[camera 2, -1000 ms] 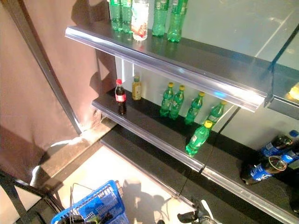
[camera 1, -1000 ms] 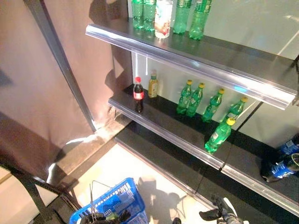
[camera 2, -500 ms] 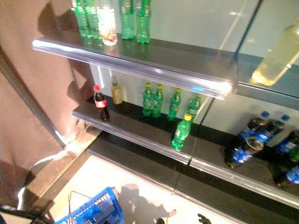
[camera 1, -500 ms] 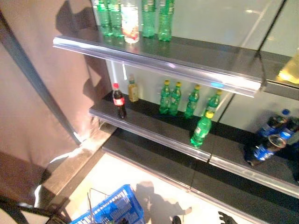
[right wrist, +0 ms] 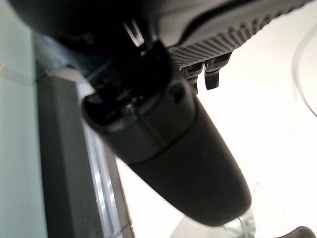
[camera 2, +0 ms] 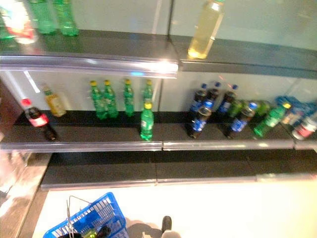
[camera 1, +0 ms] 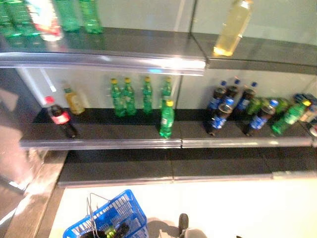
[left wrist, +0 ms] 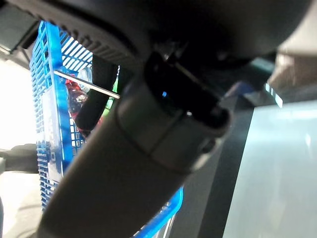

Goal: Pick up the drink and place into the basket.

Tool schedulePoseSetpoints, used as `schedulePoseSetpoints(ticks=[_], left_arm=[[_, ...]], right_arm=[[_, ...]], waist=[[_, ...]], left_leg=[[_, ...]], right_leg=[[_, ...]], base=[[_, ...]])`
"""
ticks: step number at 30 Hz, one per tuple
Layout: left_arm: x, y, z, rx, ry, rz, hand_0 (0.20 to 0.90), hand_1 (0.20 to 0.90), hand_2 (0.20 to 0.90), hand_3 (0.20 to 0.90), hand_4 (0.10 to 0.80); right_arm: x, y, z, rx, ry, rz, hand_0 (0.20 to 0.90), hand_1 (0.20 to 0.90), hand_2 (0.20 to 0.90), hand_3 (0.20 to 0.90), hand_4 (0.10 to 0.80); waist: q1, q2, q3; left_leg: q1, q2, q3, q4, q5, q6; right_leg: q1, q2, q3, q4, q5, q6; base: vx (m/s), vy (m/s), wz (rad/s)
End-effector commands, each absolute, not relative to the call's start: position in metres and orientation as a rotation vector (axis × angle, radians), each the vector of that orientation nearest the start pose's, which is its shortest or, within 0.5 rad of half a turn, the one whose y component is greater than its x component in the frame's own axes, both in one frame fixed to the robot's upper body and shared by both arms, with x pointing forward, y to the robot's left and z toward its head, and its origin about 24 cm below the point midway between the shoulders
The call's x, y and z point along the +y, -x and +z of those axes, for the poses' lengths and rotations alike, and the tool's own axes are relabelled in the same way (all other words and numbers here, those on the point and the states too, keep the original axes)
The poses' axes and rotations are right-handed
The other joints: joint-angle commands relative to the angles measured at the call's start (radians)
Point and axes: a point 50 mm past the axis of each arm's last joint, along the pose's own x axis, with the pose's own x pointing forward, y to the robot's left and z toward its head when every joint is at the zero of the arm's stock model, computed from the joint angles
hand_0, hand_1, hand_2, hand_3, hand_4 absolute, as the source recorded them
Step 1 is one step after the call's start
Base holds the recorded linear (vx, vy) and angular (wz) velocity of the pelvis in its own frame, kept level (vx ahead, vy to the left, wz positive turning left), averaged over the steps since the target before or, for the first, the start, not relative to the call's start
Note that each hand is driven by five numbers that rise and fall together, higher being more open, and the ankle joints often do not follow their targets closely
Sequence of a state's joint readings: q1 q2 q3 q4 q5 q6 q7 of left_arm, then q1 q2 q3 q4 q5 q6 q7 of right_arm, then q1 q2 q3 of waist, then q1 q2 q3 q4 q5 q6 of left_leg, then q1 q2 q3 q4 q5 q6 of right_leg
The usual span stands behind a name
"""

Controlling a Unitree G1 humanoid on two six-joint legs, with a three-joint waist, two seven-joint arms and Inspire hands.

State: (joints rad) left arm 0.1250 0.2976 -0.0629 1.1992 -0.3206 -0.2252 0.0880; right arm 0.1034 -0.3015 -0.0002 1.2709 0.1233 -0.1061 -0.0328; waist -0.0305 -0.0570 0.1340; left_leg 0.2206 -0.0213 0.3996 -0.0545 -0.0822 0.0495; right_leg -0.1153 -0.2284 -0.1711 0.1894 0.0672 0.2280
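Left eye view looks down on a store shelf with drinks lined along it. A green bottle with a yellow cap stands upright near the shelf's front edge, just ahead of a row of four like bottles at the back. To the left a cola bottle with a red cap leans by the front edge, and a small yellow bottle stands behind it. To the right, dark bottles with blue labels cluster together, some tilted, and more green ones lie beyond them. On the upper shelf a pale yellow bottle stands to the right and green bottles to the left.

A blue basket sits low at the left, close to the lowest shelf's front edge, with its wire handle raised; dark and green things lie inside, too blurred to name.

Left wrist view shows the left hand close beside the basket's blue wall, with the handle crossing behind it; I cannot tell how its fingers stand. Right wrist view shows the right hand over pale floor beside the shelf's edge, holding nothing I can see, its fingers unclear.
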Motion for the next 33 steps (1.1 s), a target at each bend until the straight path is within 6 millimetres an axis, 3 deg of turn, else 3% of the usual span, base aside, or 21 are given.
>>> schedulePoseSetpoints(ticks=[1, 3, 4, 5, 7, 13, 18, 21, 22, 23, 25, 26, 27, 28, 29, 31, 33], left_arm=[[0.301, -0.127, -0.111, 0.692, -0.134, 0.448, 0.3, 0.3, 0.3, 0.2, 0.1], [0.3, -0.128, -0.111, 0.696, -0.135, 0.454, 0.3, 0.3, 0.3, 0.2, 0.1], [0.302, -0.128, -0.11, 0.702, -0.137, 0.462, 0.3, 0.3, 0.3, 0.2, 0.1], [0.303, -0.13, -0.108, 0.699, -0.144, 0.453, 0.3, 0.3, 0.3, 0.2, 0.1], [0.302, -0.131, -0.107, 0.695, -0.152, 0.45, 0.3, 0.3, 0.3, 0.2, 0.1], [0.295, -0.139, -0.107, 0.674, -0.155, 0.415, 0.3, 0.3, 0.3, 0.2, 0.1], [0.286, -0.142, -0.109, 0.661, -0.132, 0.404, 0.3, 0.3, 0.3, 0.2, 0.1], [0.281, -0.146, -0.11, 0.657, -0.121, 0.398, 0.3, 0.3, 0.3, 0.2, 0.1], [0.278, -0.147, -0.111, 0.656, -0.115, 0.398, 0.3, 0.3, 0.3, 0.2, 0.1], [0.276, -0.147, -0.111, 0.656, -0.108, 0.397, 0.3, 0.3, 0.3, 0.2, 0.1], [0.276, -0.147, -0.112, 0.655, -0.107, 0.394, 0.3, 0.3, 0.3, 0.2, 0.1], [0.276, -0.147, -0.112, 0.659, -0.1, 0.407, 0.3, 0.3, 0.3, 0.2, 0.1], [0.276, -0.145, -0.114, 0.665, -0.095, 0.418, 0.3, 0.3, 0.3, 0.2, 0.1], [0.276, -0.144, -0.115, 0.67, -0.093, 0.424, 0.3, 0.3, 0.3, 0.2, 0.1], [0.275, -0.143, -0.115, 0.673, -0.095, 0.421, 0.3, 0.3, 0.3, 0.2, 0.1], [0.276, -0.14, -0.116, 0.68, -0.09, 0.422, 0.3, 0.3, 0.3, 0.2, 0.1], [0.273, -0.138, -0.118, 0.684, -0.085, 0.421, 0.3, 0.3, 0.3, 0.2, 0.1]], right_arm=[[-0.298, -0.077, -0.142, 1.126, 0.196, -0.381, 0.9, 0.9, 0.9, 0.9, 0.8], [-0.296, -0.079, -0.143, 1.133, 0.203, -0.372, 0.9, 0.9, 0.9, 0.9, 0.8], [-0.292, -0.083, -0.144, 1.142, 0.207, -0.355, 0.9, 0.9, 0.9, 0.9, 0.8], [-0.289, -0.084, -0.145, 1.149, 0.202, -0.347, 0.9, 0.9, 0.9, 0.9, 0.8], [-0.285, -0.086, -0.146, 1.156, 0.197, -0.333, 0.9, 0.9, 0.9, 0.9, 0.8], [-0.277, -0.091, -0.148, 1.15, 0.165, -0.357, 0.9, 0.9, 0.9, 0.9, 0.8], [-0.276, -0.084, -0.15, 1.149, 0.162, -0.355, 0.9, 0.9, 0.9, 0.9, 0.8], [-0.277, -0.084, -0.149, 1.145, 0.167, -0.361, 0.9, 0.9, 0.9, 0.9, 0.8], [-0.278, -0.085, -0.149, 1.142, 0.174, -0.361, 0.9, 0.9, 0.9, 0.9, 0.8], [-0.28, -0.088, -0.147, 1.131, 0.178, -0.363, 0.9, 0.9, 0.9, 0.9, 0.8], [-0.283, -0.092, -0.145, 1.116, 0.18, -0.356, 0.9, 0.9, 0.9, 0.9, 0.8], [-0.286, -0.1, -0.142, 1.094, 0.193, -0.346, 0.9, 0.9, 0.9, 0.9, 0.8], [-0.287, -0.103, -0.141, 1.085, 0.199, -0.342, 0.9, 0.9, 0.9, 0.9, 0.8], [-0.287, -0.106, -0.14, 1.081, 0.203, -0.34, 0.9, 0.9, 0.9, 0.9, 0.8], [-0.288, -0.109, -0.139, 1.08, 0.203, -0.341, 0.9, 0.9, 0.9, 0.9, 0.8], [-0.289, -0.111, -0.139, 1.079, 0.21, -0.344, 0.9, 0.9, 0.9, 0.9, 0.8], [-0.289, -0.111, -0.139, 1.085, 0.215, -0.35, 0.9, 0.9, 0.9, 0.9, 0.8]], waist=[[0.018, 0.022, 0.004], [0.034, 0.028, -0.006], [0.05, 0.036, -0.016], [0.061, 0.034, -0.02], [0.07, 0.033, -0.02], [0.031, 0.028, -0.031], [0.0, 0.036, -0.044], [-0.004, 0.036, -0.042], [-0.001, 0.037, -0.038], [0.003, 0.034, -0.03], [0.008, 0.03, -0.022], [0.019, 0.013, -0.01], [0.033, 0.014, -0.002], [0.042, 0.018, 0.003], [0.05, 0.022, 0.008], [0.048, 0.034, 0.002], [0.062, 0.058, 0.003]], left_leg=[[-0.05, -0.038, -0.095, 0.07, -0.078, 0.012], [-0.036, -0.029, -0.04, 0.04, -0.069, 0.011], [0.0, -0.021, -0.002, 0.012, -0.089, 0.011], [0.012, -0.013, 0.035, 0.011, -0.09, 0.006], [0.022, 0.009, 0.076, 0.022, -0.086, -0.006], [0.022, 0.06, 0.135, 0.048, -0.081, -0.019], [0.007, 0.096, 0.149, 0.095, -0.083, -0.039], [-0.032, 0.139, 0.148, 0.202, -0.063, -0.076], [-0.063, 0.173, 0.135, 0.28, -0.018, -0.107], [-0.114, 0.22, 0.1, 0.399, 0.041, -0.151], [-0.167, 0.248, 0.041, 0.508, 0.07, -0.172], [-0.239, 0.207, -0.054, 0.583, 0.085, -0.139], [-0.278, 0.136, -0.136, 0.583, 0.049, -0.109], [-0.287, 0.094, -0.173, 0.556, 0.029, -0.093], [-0.283, 0.069, -0.194, 0.514, 0.019, -0.084], [-0.255, 0.059, -0.22, 0.346, 0.027, -0.077], [-0.245, 0.015, -0.291, 0.198, 0.044, -0.082]], right_leg=[[0.05, -0.017, -0.041, -0.008, 0.098, -0.031], [0.077, -0.046, -0.121, -0.002, 0.094, -0.028], [0.107, -0.061, -0.194, -0.003, 0.073, -0.007], [0.124, -0.067, -0.257, -0.028, 0.066, -0.011], [0.154, -0.05, -0.309, -0.085, 0.039, -0.03], [0.164, 0.024, -0.267, -0.139, -0.023, -0.072], [0.178, 0.072, -0.225, -0.166, -0.049, -0.105], [0.192, 0.097, -0.217, -0.171, -0.069, -0.134], [0.202, 0.11, -0.21, -0.176, -0.079, -0.15], [0.214, 0.127, -0.198, -0.185, -0.089, -0.172], [0.219, 0.137, -0.179, -0.185, -0.097, -0.191], [0.206, 0.127, -0.128, -0.175, -0.084, -0.209], [0.205, 0.128, -0.085, -0.17, -0.082, -0.204], [0.208, 0.136, -0.052, -0.171, -0.081, -0.2], [0.212, 0.145, -0.02, -0.173, -0.082, -0.197], [0.213, 0.163, 0.042, -0.179, -0.087, -0.187], [0.229, 0.185, 0.091, -0.187, -0.092, -0.176]], base=[[-0.097, -0.109, -0.66], [-0.016, -0.175, -0.7], [0.099, -0.274, -1.32], [0.116, -0.307, -1.46], [0.02, -0.338, -1.02], [-0.003, -0.27, -0.68], [0.018, -0.236, -0.31], [-0.001, -0.205, -0.31], [0.012, -0.267, -0.21], [0.009, -0.274, -0.59], [-0.029, -0.206, -0.8], [-0.035, -0.121, -0.8], [0.002, -0.056, -1.03], [0.103, 0.002, -1.25], [0.155, 0.05, -1.3], [0.181, 0.073, -1.0], [0.227, 0.054, -0.61]])
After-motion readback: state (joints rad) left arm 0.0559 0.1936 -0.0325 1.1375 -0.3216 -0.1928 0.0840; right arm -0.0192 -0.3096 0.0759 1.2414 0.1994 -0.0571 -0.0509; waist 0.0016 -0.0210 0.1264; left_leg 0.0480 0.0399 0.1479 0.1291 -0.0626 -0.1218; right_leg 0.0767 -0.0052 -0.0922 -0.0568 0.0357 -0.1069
